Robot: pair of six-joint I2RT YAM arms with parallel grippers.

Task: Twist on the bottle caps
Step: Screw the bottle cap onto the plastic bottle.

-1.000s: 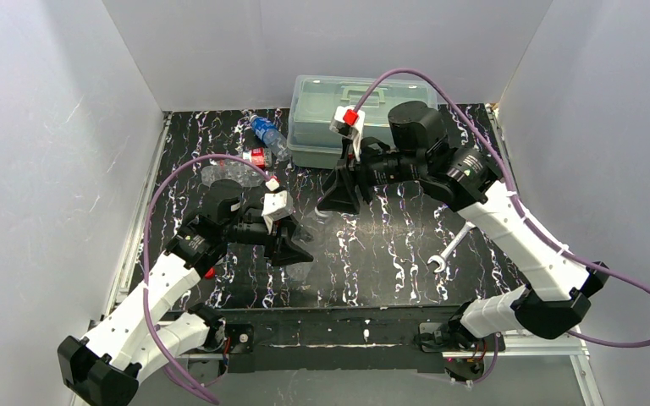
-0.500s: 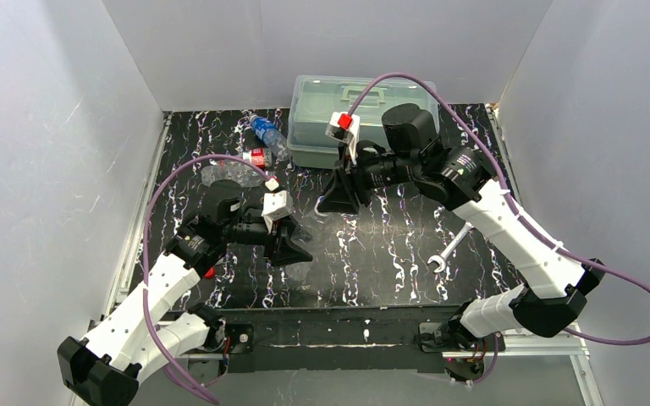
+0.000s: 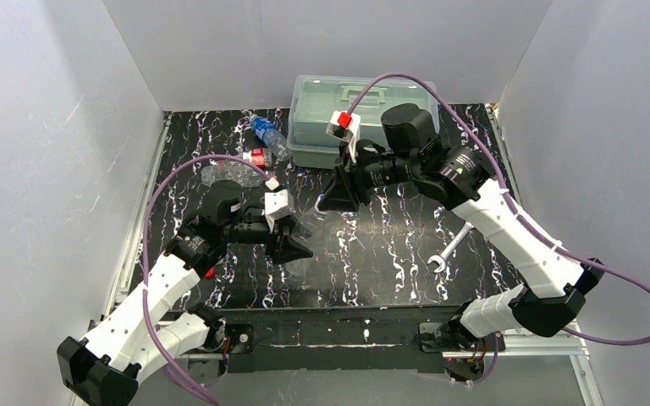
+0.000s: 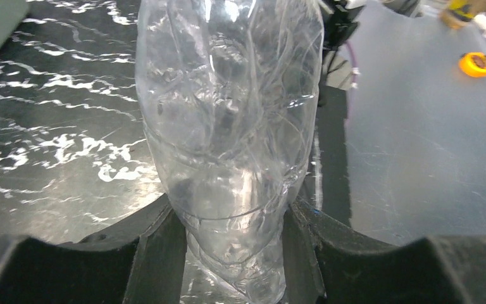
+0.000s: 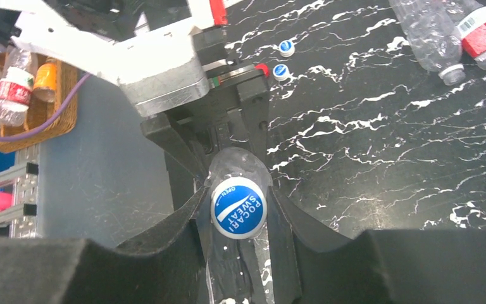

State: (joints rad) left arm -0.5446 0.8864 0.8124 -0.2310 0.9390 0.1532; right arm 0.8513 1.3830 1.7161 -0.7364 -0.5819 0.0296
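Over the black table (image 3: 381,258), left gripper (image 4: 234,231) clamps the clear bottle (image 4: 228,114); right gripper (image 5: 238,201) pinches its blue cap (image 5: 238,209).

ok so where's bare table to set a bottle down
Bare table lies toward the front, between the left gripper and the wrench. Crowded: the far left, where the blue-label bottle, red-label bottle and plain bottle lie left of the box, and the centre, where the right gripper pinches the cap on the clear bottle the left holds.
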